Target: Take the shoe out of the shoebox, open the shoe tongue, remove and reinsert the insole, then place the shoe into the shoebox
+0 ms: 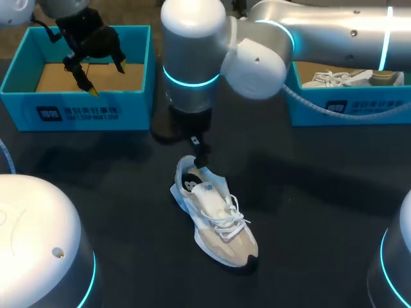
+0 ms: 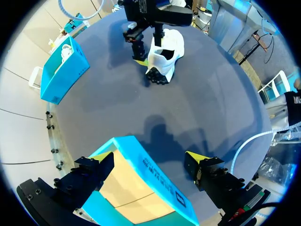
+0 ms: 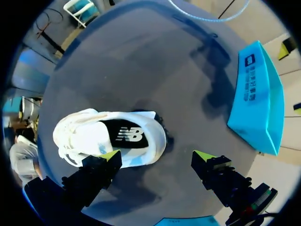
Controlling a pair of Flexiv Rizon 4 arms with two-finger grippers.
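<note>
- A white and beige lace-up sneaker (image 1: 215, 215) lies on the dark table (image 1: 321, 192) at the centre of the head view, outside the turquoise cardboard shoebox (image 1: 19, 80) at upper left.
- The left gripper (image 2: 150, 157) hangs over that box's wall, fingers apart.
- The right gripper (image 3: 156, 155), fingers apart, hovers at the sneaker's heel. Its wrist view shows the black insole (image 3: 124, 134) plainly.

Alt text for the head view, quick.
A white and beige lace-up sneaker lies on the dark table, with the right gripper poised just over its heel. The left gripper hangs open above a blue cardboard shoebox at the far left; a second blue shoebox at the far right holds another white shoe.
</note>
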